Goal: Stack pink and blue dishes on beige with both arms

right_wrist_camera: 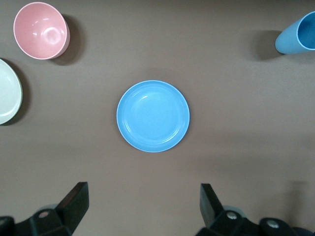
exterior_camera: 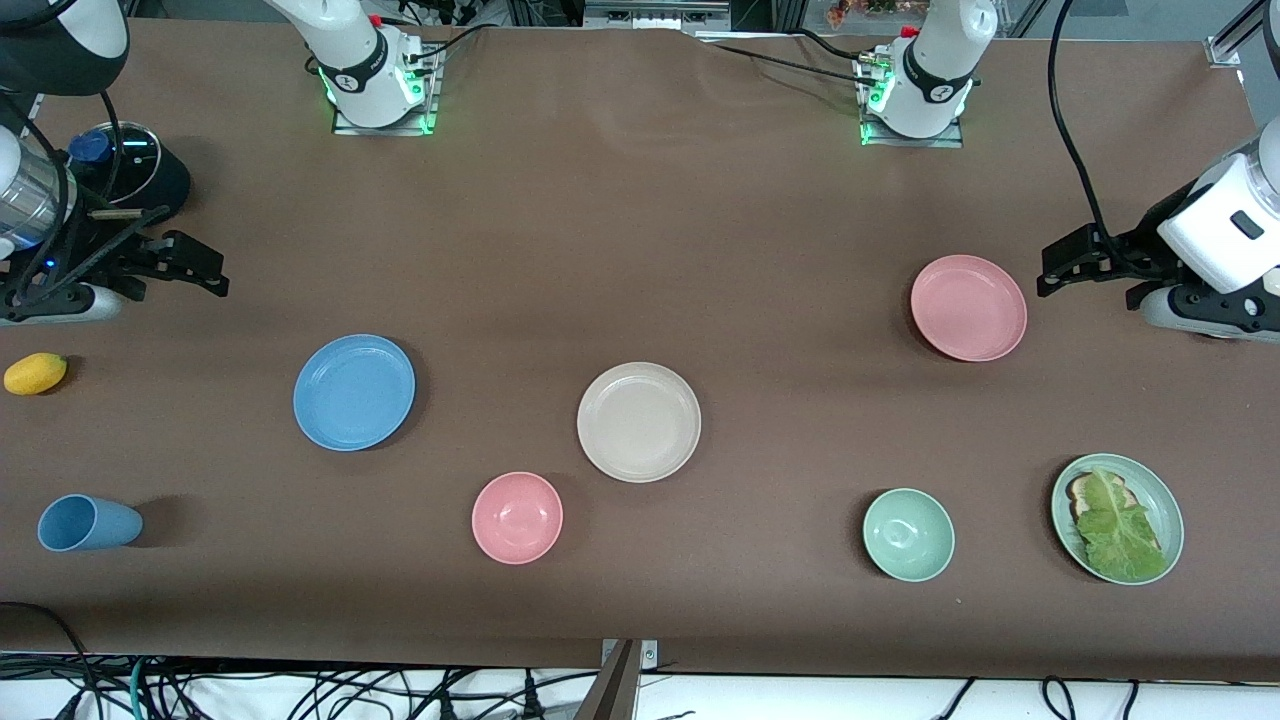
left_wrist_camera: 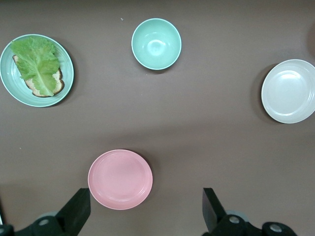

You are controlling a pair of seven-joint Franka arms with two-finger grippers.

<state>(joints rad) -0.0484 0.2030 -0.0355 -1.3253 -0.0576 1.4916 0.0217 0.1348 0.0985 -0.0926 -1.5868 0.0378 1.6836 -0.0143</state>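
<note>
The beige plate (exterior_camera: 639,421) (left_wrist_camera: 288,90) (right_wrist_camera: 7,92) lies empty mid-table. Toward the right arm's end lies the blue plate (exterior_camera: 354,392) (right_wrist_camera: 153,116), also empty. The pink plate (exterior_camera: 968,307) (left_wrist_camera: 120,179) sits toward the left arm's end, farther from the front camera than the beige one. My left gripper (exterior_camera: 1062,266) (left_wrist_camera: 144,205) hangs open over bare table beside the pink plate, holding nothing. My right gripper (exterior_camera: 200,270) (right_wrist_camera: 142,192) hangs open over the table at the right arm's end, apart from the blue plate.
Near the front edge stand a pink bowl (exterior_camera: 517,517) (right_wrist_camera: 40,30), a green bowl (exterior_camera: 908,535) (left_wrist_camera: 156,43), a green plate (exterior_camera: 1177,520) (left_wrist_camera: 70,69) with lettuce on bread, and a blue cup (exterior_camera: 88,523) (right_wrist_camera: 298,34). A yellow fruit (exterior_camera: 35,373) lies below the right gripper.
</note>
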